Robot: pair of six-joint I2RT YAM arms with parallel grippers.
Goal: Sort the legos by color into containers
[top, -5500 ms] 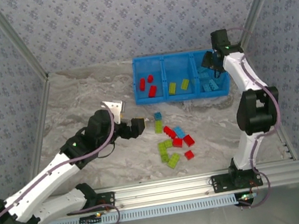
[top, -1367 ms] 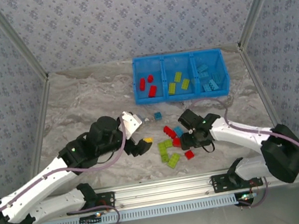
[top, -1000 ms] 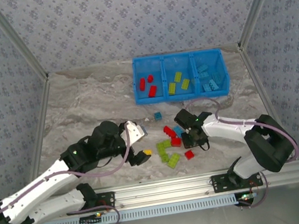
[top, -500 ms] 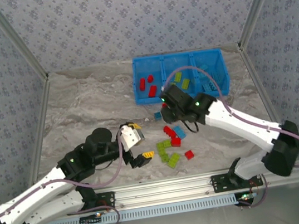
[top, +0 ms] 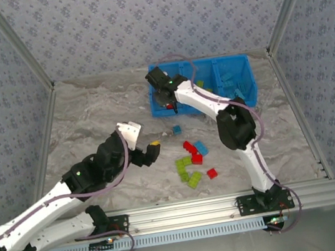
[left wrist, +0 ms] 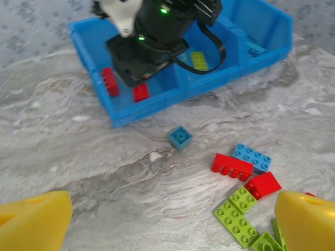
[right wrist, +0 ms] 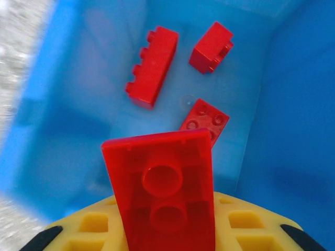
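1. Sorted so far: the blue bin (top: 240, 106) at the far side of the tabletop (top: 90, 112) has stock in all three sections. Three red bricks (right wrist: 152, 67) lie in the left compartment (right wrist: 68, 104), lime green ones (left wrist: 199, 60) sit in the middle, and light blue ones (top: 236, 95) are in the right.
2. In hand: the right pincer (right wrist: 162, 230) is clenched on a red brick (right wrist: 162, 178), its hollow underside turned to the wrist camera. It hangs directly above the left compartment. To my eye it is over the right colour and only a release away from being sorted.
3. The left pincer (left wrist: 172, 219) is spread wide with nothing in it, held beside the unsorted pile and facing it.
4. Left to do: the loose legos (top: 192, 163) lie on the tabletop between the arms and the bin.
   - A small blue one (left wrist: 180, 137) sits alone, nearer the bin.
   - In front of it are reds (left wrist: 232, 166), another blue (left wrist: 252, 158) and several greens (left wrist: 234, 224), bunched close and some touching.
5. I'd call it about halfway — roughly as many bricks on the tabletop as in the bin, with all three colours waiting.
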